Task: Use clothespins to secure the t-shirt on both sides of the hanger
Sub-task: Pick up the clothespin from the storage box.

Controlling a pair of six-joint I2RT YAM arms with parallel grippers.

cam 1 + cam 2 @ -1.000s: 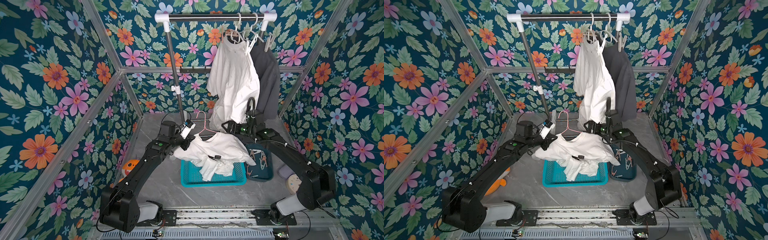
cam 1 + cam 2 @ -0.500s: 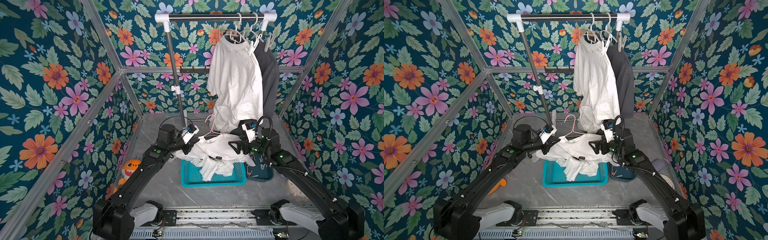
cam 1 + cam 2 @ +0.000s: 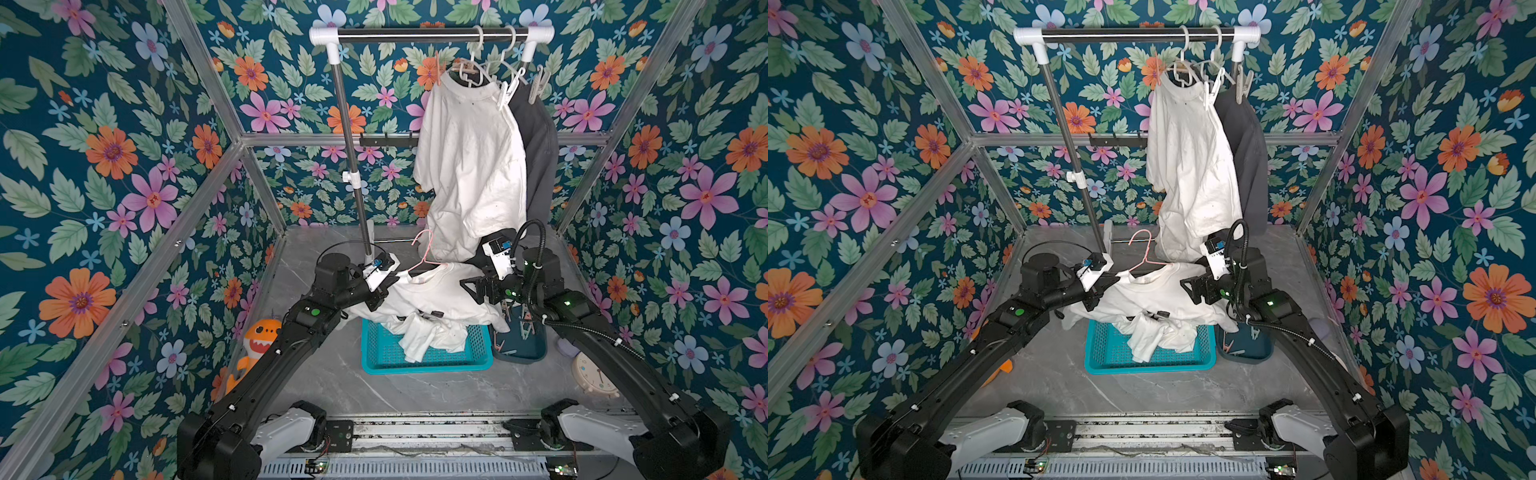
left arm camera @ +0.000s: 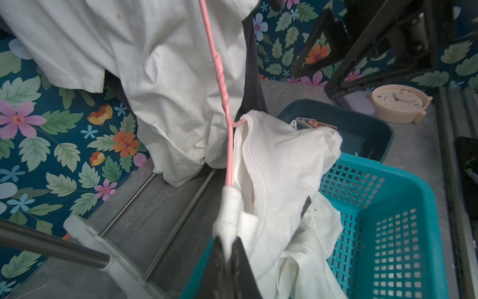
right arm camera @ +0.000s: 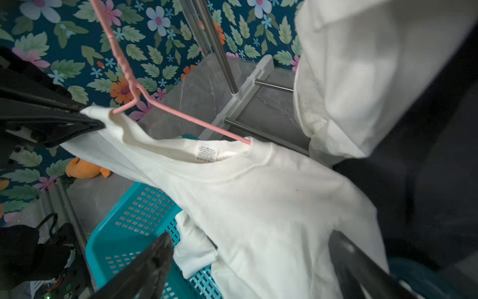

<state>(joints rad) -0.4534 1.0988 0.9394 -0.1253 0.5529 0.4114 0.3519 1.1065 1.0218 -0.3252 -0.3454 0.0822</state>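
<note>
Pinching one shoulder of the t-shirt [image 3: 436, 295] on its hanger [image 5: 181, 116], left gripper [image 4: 227, 251] closed.
Right gripper [image 3: 471, 291] gapes empty over the other shoulder; clothespins [image 3: 524, 328] lie in the bin [image 3: 519, 355] close below that arm.

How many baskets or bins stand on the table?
2. A turquoise basket in the middle, under the white t-shirt; a dark teal bin beside it, holding clothespins. Cloth may hide others.

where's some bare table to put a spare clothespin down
Bare table lies between the teal basket and the arms' base rail. Crowded on the basket's right: dark bin of clothespins, then clock. The t-shirt hangs over the basket.
</note>
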